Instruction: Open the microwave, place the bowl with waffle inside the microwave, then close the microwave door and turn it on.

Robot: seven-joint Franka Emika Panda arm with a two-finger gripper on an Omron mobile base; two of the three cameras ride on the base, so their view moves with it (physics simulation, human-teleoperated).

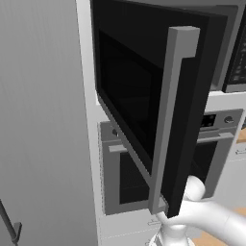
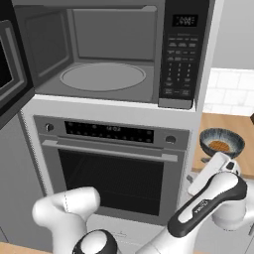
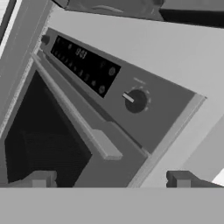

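Observation:
The microwave (image 2: 104, 54) stands open, with its glass turntable (image 2: 103, 77) bare and the button panel (image 2: 181, 54) on its right. The microwave door (image 1: 129, 96) is swung far out to the left, its grey vertical handle (image 1: 173, 120) facing the left base view; its edge (image 2: 10, 64) also shows. A dark bowl with the waffle (image 2: 221, 143) sits on the wooden counter (image 2: 223, 124) to the right. My gripper (image 3: 109, 181) is open and holds nothing. It faces the oven's right knob (image 3: 136, 100). My white hand (image 2: 213, 173) hangs just below the bowl.
A silver-framed oven (image 2: 109, 173) with a horizontal handle (image 3: 74, 113) sits under the microwave. The open door (image 1: 144, 144) juts out over the oven's front. A tall grey cabinet front (image 1: 43, 120) fills the left. White tiles (image 2: 230, 92) back the counter.

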